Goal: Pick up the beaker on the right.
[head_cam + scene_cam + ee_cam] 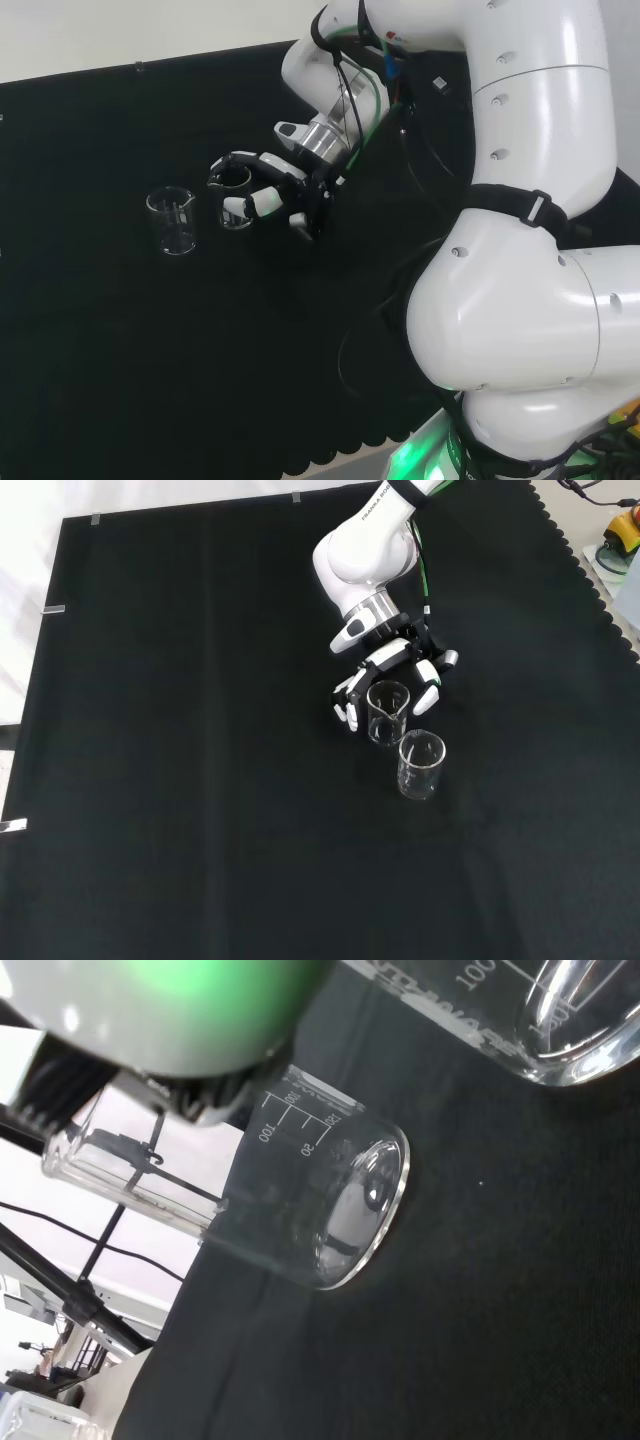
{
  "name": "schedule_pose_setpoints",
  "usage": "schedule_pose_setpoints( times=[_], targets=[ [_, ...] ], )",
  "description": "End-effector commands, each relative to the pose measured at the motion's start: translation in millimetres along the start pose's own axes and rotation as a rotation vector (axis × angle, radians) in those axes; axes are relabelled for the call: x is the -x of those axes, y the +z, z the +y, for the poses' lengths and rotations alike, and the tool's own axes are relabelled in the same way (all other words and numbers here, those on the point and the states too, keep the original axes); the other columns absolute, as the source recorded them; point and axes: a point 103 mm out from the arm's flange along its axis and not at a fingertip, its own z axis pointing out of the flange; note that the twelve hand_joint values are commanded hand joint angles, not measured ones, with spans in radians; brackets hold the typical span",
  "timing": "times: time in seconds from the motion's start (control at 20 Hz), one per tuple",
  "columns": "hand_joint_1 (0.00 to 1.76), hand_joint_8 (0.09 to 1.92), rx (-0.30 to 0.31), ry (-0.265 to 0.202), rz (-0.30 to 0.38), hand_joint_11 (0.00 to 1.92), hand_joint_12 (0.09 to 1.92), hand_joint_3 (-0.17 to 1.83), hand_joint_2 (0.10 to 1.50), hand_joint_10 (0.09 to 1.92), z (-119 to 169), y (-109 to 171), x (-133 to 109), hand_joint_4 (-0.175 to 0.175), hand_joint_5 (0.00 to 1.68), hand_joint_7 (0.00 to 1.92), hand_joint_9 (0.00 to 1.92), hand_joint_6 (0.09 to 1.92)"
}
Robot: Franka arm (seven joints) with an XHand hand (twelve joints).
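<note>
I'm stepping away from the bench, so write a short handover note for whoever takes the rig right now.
Hand: fingers curled round the right beaker in the head view, which is the beaker nearer the arm in the front view.
Second beaker: standing free on the black cloth, to the left in the head view, close beside the first.
Done: hand is at the target beaker, fingers on both sides of it.
Left: the beaker appears to sit on the cloth, not yet lifted. Lift it without knocking its neighbour.
</note>
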Motion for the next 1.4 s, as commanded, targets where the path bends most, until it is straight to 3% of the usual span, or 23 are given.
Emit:
schedule_pose_setpoints(
  times=[0.05, 1.2, 1.4],
  targets=[
    [1.01, 0.71, 0.004, -0.002, -0.006, 0.04, 1.37, 1.15, 0.31, 0.62, -0.3, -0.6, -0.8, -0.049, 0.31, 0.48, 0.55, 0.82],
    [1.05, 0.71, 0.003, -0.001, 0.0, 0.06, 1.35, 1.14, 0.33, 0.61, 4.3, 2.8, -2.3, -0.046, 0.35, 0.5, 0.57, 0.86],
    [1.13, 0.69, 0.05, 0.016, -0.003, 0.13, 1.34, 1.13, 0.38, 0.58, 3.6, 4.5, -3.6, -0.022, 0.52, 0.67, 0.74, 1.06]
  ],
)
